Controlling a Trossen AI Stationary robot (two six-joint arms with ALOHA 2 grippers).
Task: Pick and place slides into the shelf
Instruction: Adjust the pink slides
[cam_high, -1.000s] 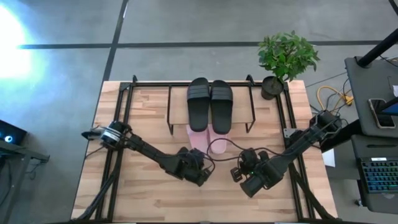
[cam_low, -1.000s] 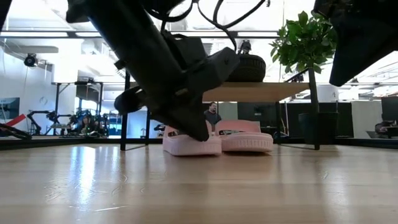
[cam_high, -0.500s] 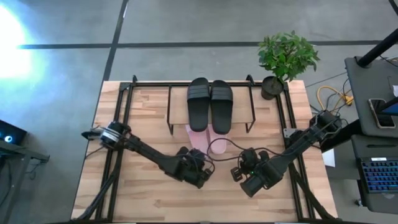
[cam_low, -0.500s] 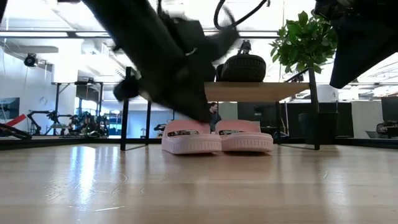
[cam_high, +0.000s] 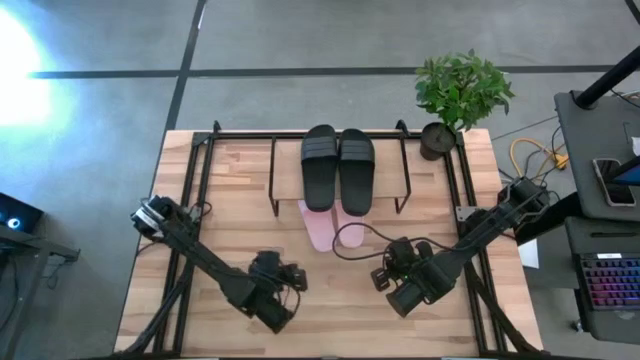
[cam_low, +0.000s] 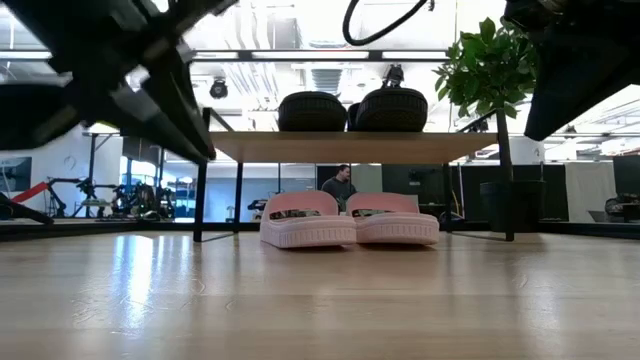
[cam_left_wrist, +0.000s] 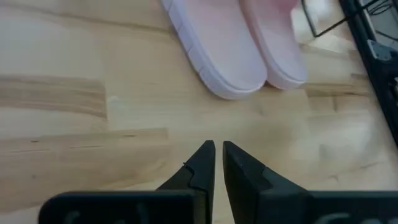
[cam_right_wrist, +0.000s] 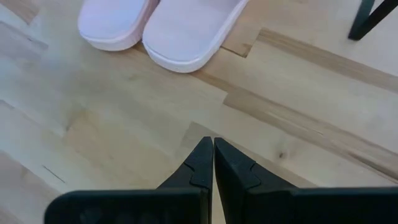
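Observation:
The black slides (cam_high: 338, 168) lie side by side on the shelf's wood board (cam_low: 350, 147). Beneath the board the pale pink slides (cam_high: 335, 228) rest on their soles on the table, one end sticking out toward the near edge; the low view shows them (cam_low: 350, 220) side by side. My left gripper (cam_left_wrist: 217, 149) hovers shut over bare table, near-left of the pink pair (cam_left_wrist: 233, 50). My right gripper (cam_right_wrist: 213, 144) is shut too, near-right of the pair (cam_right_wrist: 158, 25). Neither touches anything.
The shelf's thin black frame (cam_high: 272, 175) stands on the far middle of the table. A potted plant (cam_high: 460, 95) sits at the far right corner. Bare wood lies between the grippers and along the near edge. A person (cam_low: 340, 185) stands in the room beyond.
My left gripper has drawn back from beside the left pink slide toward the table's near-left, and its arm has swung clear of the low view's middle. Both pink slides remain under the shelf. The right arm has kept still.

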